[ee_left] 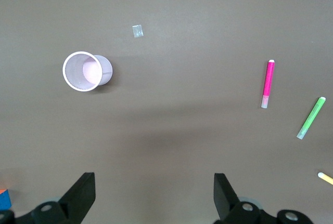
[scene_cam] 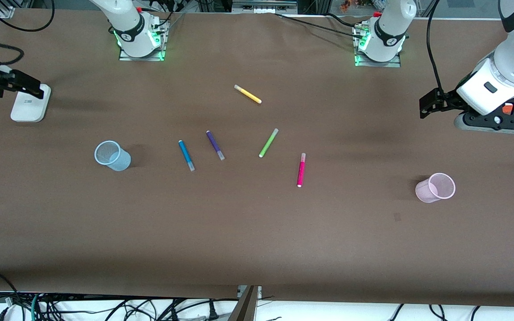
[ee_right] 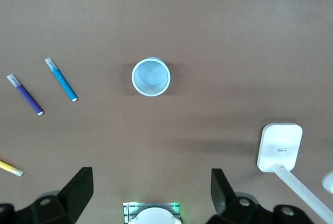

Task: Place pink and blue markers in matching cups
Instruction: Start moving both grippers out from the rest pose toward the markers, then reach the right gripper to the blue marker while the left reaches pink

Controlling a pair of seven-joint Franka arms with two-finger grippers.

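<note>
Brown table (scene_cam: 257, 232): pink marker (scene_cam: 301, 170), blue marker (scene_cam: 186, 155) flat, light, slim, likely roll; pinch mid-barrel. Left gripper (ee_left: 154, 193), right gripper (ee_right: 151, 190) aloft, fingers apart, empty. Cups (scene_cam: 112, 155) tippy.

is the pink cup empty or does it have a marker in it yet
Empty. The left wrist view looks straight into the upright pink cup and shows only its bare bottom; the pink marker lies on the table.
</note>
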